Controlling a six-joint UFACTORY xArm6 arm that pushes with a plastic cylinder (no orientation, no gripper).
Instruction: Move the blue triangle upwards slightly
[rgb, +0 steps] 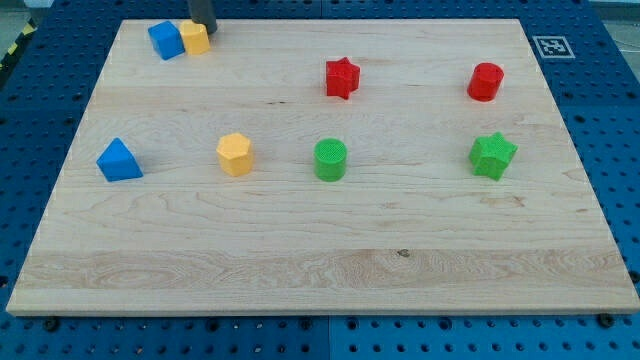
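The blue triangle (119, 161) lies near the left edge of the wooden board (320, 280), about halfway down. My tip (204, 27) is at the view's top, left of centre, right beside a yellow block (195, 38) that touches a blue cube (166, 40). The tip is far above and to the right of the blue triangle. Only the lowest part of the rod shows.
A yellow hexagonal block (235, 154) and a green cylinder (330, 159) lie in a row to the right of the triangle. A green star (492, 155), a red star (341, 77) and a red cylinder (486, 81) lie further right.
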